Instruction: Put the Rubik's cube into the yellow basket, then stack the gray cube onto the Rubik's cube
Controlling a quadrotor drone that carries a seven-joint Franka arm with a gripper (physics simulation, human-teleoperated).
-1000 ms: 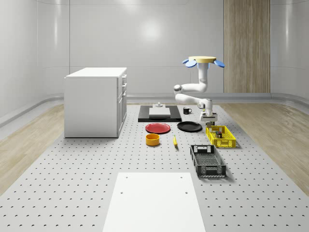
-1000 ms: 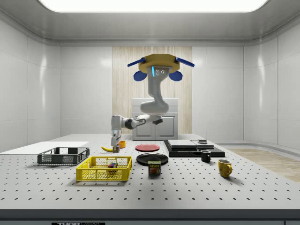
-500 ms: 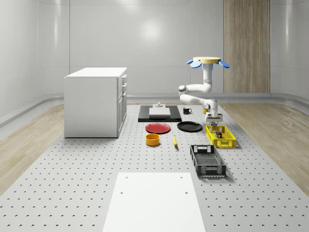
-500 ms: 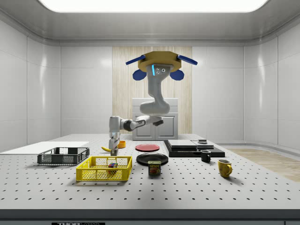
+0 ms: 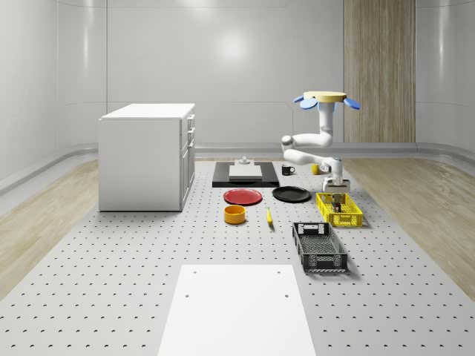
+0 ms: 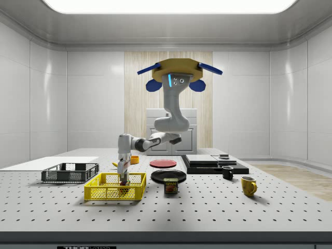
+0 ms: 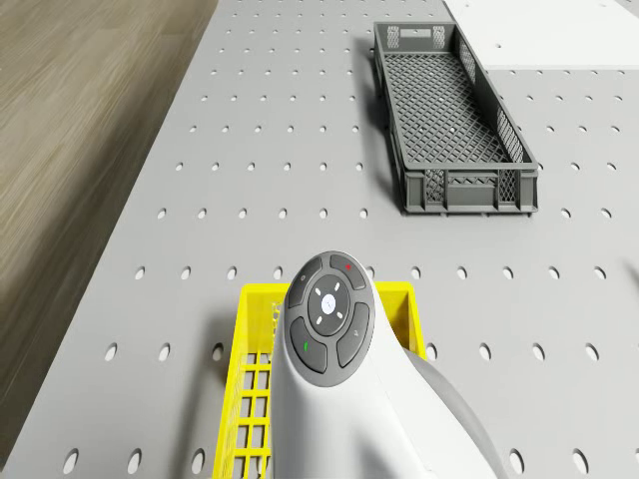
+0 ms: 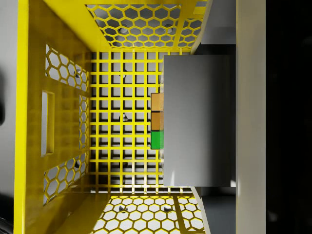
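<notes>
The yellow basket (image 5: 340,211) (image 6: 115,188) (image 7: 256,300) (image 8: 30,122) stands on the perforated table. The drone (image 5: 324,96) (image 6: 176,72) hovers above the table near the basket, its arm bent down. My gripper (image 5: 335,193) (image 6: 123,176) points straight down inside the basket's rim and is shut on the gray cube (image 8: 197,119). In the wrist view the gray cube sits right over the Rubik's cube (image 8: 157,122), of which an orange and green edge strip shows on the basket floor. I cannot tell whether the two cubes touch.
A black crate (image 5: 319,245) (image 6: 70,172) (image 7: 454,110) lies just beyond the basket. A black plate (image 5: 291,194), red plate (image 5: 243,196), orange bowl (image 5: 234,213) and banana (image 5: 269,216) lie nearby. A tin (image 6: 171,185) stands beside the basket. A white cabinet (image 5: 147,156) stands further off.
The drone and arm have shifted toward the whole-scene view's right. The gripper has come down from above the basket's rim into the basket.
</notes>
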